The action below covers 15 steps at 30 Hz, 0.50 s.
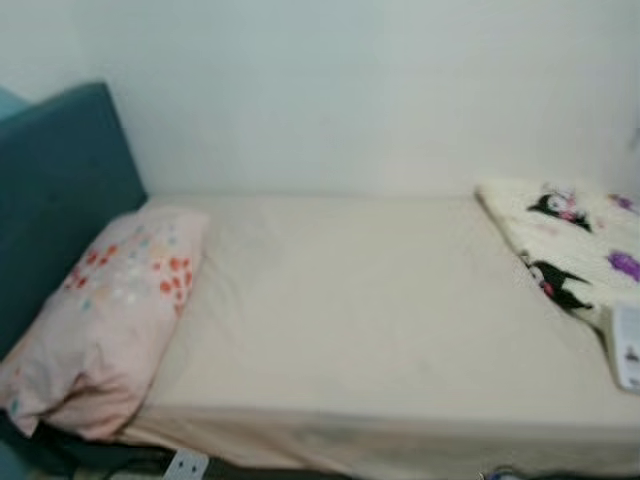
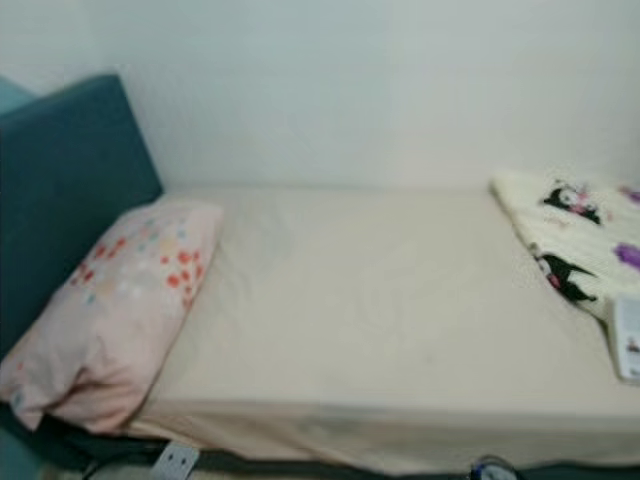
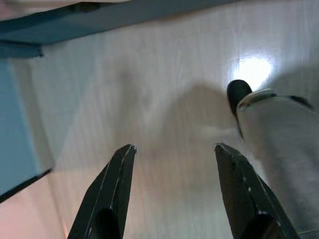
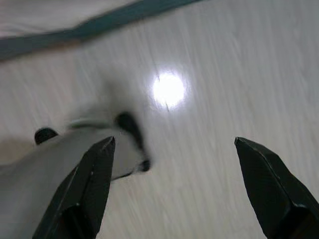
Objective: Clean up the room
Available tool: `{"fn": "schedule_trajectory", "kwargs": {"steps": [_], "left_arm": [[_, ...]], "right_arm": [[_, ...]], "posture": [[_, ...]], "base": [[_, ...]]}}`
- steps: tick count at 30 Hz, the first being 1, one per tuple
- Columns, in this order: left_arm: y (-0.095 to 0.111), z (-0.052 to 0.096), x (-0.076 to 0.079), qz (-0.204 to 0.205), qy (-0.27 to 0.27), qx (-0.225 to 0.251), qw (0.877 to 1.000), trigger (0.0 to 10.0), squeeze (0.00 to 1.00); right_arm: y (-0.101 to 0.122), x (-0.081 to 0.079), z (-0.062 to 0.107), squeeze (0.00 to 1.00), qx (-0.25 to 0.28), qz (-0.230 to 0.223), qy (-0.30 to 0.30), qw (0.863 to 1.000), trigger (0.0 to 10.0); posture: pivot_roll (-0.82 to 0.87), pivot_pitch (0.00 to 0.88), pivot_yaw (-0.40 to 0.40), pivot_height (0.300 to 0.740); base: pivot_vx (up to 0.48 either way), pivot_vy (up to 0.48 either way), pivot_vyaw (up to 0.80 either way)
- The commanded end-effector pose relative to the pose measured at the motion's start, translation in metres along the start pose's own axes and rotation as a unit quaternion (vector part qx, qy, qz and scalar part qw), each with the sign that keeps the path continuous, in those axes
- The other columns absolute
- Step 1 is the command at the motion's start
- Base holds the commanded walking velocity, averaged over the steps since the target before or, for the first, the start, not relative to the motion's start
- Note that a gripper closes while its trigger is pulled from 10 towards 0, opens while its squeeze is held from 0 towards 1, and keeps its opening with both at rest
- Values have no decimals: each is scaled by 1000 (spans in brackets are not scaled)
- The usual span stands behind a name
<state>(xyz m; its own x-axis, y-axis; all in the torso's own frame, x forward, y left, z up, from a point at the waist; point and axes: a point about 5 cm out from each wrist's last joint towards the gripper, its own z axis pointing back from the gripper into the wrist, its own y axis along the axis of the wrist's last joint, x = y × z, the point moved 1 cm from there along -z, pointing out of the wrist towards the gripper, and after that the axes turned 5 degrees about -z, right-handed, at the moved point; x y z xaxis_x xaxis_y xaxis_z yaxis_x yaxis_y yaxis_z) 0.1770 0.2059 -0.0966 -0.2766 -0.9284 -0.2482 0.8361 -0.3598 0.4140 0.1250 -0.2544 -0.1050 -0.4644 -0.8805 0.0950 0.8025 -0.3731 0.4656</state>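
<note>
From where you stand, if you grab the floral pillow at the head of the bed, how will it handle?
The floral pillow looks plump and soft, so it would probably sag and fold around a two-finger pinch rather than stay stiff. It likely weighs little for its bulk. Its near end overhangs the mattress edge, so a push could slide it off toward the floor.

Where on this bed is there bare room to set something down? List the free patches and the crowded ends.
Free: the wide middle of the cream sheet, from the floral pillow across to the cartoon-print blanket, and from the wall to the near edge. Crowded: the end by the teal headboard, under the pillow, and the far right end, where the blanket and a small white item lie.
</note>
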Motion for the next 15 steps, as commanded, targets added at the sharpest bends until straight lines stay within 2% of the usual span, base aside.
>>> {"fn": "schedule_trajectory", "kwargs": {"steps": [1,6,14,15], "left_arm": [[-3,0,1,-1,-3,-6,1000,10000,0],[-3,0,1,-2,-4,-6,1000,10000,0],[-4,0,2,-4,-7,-7,1000,10000,0],[-4,0,2,-5,-7,-7,1000,10000,0]], "right_arm": [[2,-1,0,0,4,5,0,1000,10000],[3,-1,0,0,6,4,-1,1000,10000],[4,-1,0,0,16,4,-4,1000,10000],[4,-1,0,0,19,4,-5,1000,10000]], "posture": [[-64,0,32,716],[-64,0,32,716],[-65,0,31,716],[-65,0,31,716]], "base": [[0,0,0],[0,0,0],[0,-480,0],[0,0,0]]}}
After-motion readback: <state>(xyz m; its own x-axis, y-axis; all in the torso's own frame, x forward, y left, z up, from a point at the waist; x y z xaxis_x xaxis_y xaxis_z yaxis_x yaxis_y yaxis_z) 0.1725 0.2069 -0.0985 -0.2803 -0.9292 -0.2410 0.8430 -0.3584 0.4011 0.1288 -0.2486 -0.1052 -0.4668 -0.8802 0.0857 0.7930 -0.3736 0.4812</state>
